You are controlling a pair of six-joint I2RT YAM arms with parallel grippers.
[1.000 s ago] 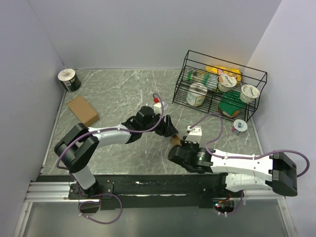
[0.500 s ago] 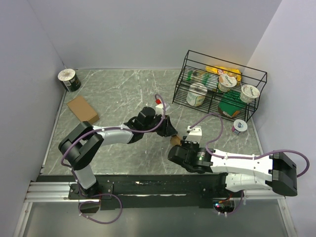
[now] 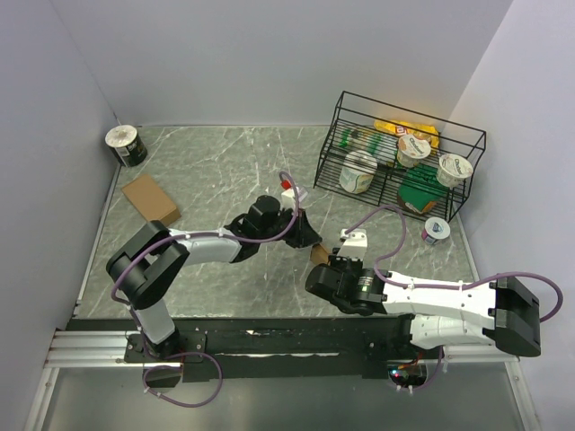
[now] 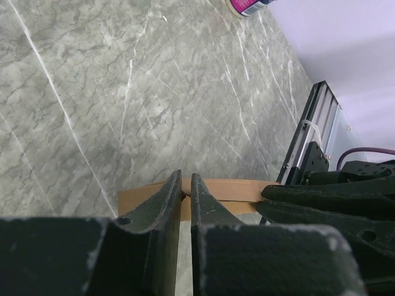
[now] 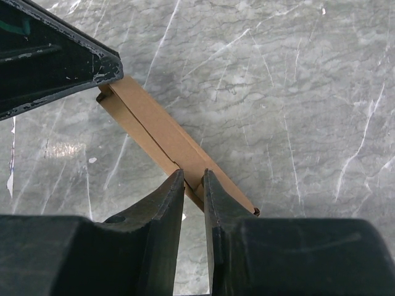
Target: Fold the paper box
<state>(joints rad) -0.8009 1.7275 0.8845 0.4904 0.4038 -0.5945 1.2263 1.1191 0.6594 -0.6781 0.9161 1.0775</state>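
Mid-bench, the flattened paper box is pinched by both hands, left hand nipped nearly closed on one edge, right hand clamped on another; folding looks underway, next likely levering a panel up.

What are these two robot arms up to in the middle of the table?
Both arms are working on one small brown paper box near the middle of the marble table. The left gripper is pinched on one edge of it, and the right gripper is clamped on the cardboard from the other side, so it is gripped between the two. From the wrist cameras it looks flat and narrow. A second, fully formed cardboard box lies apart at the table's left side.
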